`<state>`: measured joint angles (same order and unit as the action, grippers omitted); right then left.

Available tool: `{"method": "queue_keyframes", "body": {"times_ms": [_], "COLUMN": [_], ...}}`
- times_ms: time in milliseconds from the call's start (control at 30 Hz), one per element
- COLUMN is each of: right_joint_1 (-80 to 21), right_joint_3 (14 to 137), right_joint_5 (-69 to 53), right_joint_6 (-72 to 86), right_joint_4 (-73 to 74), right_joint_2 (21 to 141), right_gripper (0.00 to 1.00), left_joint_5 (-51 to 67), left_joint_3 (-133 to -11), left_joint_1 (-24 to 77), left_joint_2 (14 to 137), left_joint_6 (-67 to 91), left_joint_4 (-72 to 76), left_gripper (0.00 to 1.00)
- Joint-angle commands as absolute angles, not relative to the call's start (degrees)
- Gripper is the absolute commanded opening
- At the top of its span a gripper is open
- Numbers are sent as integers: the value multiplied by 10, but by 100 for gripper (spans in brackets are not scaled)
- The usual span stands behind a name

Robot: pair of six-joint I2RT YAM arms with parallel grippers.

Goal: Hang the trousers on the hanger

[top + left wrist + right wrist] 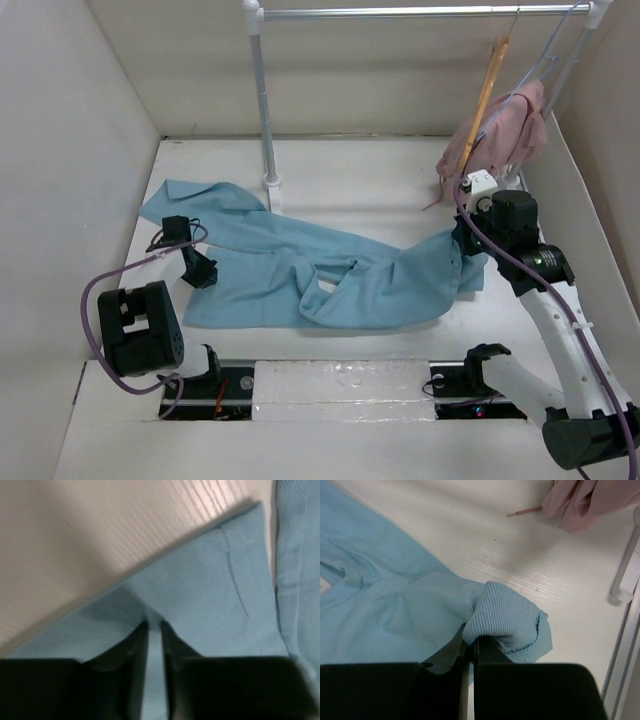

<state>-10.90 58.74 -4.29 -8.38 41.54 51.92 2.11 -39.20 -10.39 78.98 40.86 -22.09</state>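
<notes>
The trousers (330,270) are lying spread across the middle of the desk (360,165), with the legs trailing toward the left and a ribbed end bunching at the right. The left hand (154,632) is pinching a thin fold of the blue cloth at the left edge of the near leg, its fingers almost together. The right hand (470,642) is clenching a rolled lump of ribbed fabric at the right end. The hanger (488,85) is dangling from the rail (420,12) at the far right, just beside a pink garment (510,130) and well apart from the blue cloth. The step in hand looks like straightening and spreading. To do it well, the right grip should be holding its end up while the left works low at the desk, so that no leg is bunching. The right side should be steering clear of the pink garment while holding the ribbed end.
</notes>
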Motion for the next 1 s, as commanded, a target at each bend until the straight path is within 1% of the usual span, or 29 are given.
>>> {"method": "queue_keyframes", "body": {"times_ms": [0, 33, 133, 233, 367, 400, 467, 533, 600, 667, 700, 733, 800, 833, 867, 900, 967], "right_joint_1": [-106, -106, -106, -101, -95, -90, -90, -90, -106, -151, -166, -179, -208, -214, -221, -228, -228], "right_joint_3": [595, 597, 599, 592, 577, 573, 558, 537, 482, 448, 433, 433, 442, 458, 465, 476, 522], "right_joint_5": [-51, -47, -25, -4, 27, 16, -16, -96, -178, -209, -213, -207, -199, -202, -208, -194, -163], "right_joint_6": [-85, -85, -85, -89, -91, -91, -85, -83, -73, -71, -76, -84, -113, -119, -120, -111, -70], "right_joint_4": [376, 378, 388, 408, 431, 437, 448, 462, 463, 463, 474, 483, 511, 522, 526, 530, 510], "right_joint_2": [503, 502, 500, 490, 483, 482, 483, 476, 467, 464, 471, 477, 504, 516, 523, 526, 514], "right_gripper": [0, 0, 0, 0, 0, 0, 0, 0, 0, 0, 0, 0, 0, 0, 0, 0, 0], "left_joint_5": [16, 11, -14, -28, -103, -109, -109, -112, -78, -49, -47, -49, -76, -88, -100, -99, -97], "left_joint_3": [-370, -367, -373, -405, -474, -485, -513, -552, -568, -592, -605, -641, -675, -704, -714, -718, -717], "left_joint_1": [-102, -102, -152, -195, -257, -298, -340, -358, -358, -358, -349, -319, -269, -244, -191, -165, -123], "left_joint_2": [854, 862, 875, 841, 797, 786, 782, 808, 823, 819, 816, 815, 811, 809, 804, 792, 776], "left_joint_6": [400, 391, 380, 375, 350, 344, 332, 345, 352, 350, 349, 345, 331, 323, 318, 313, 322], "left_joint_4": [-181, -182, -187, -206, -261, -265, -271, -291, -289, -284, -287, -296, -311, -315, -316, -312, -319], "left_gripper": [0, 0, 0, 0, 0, 0, 0, 0, 0, 0, 3, 5, 11, 12, 23, 28, 29]}}
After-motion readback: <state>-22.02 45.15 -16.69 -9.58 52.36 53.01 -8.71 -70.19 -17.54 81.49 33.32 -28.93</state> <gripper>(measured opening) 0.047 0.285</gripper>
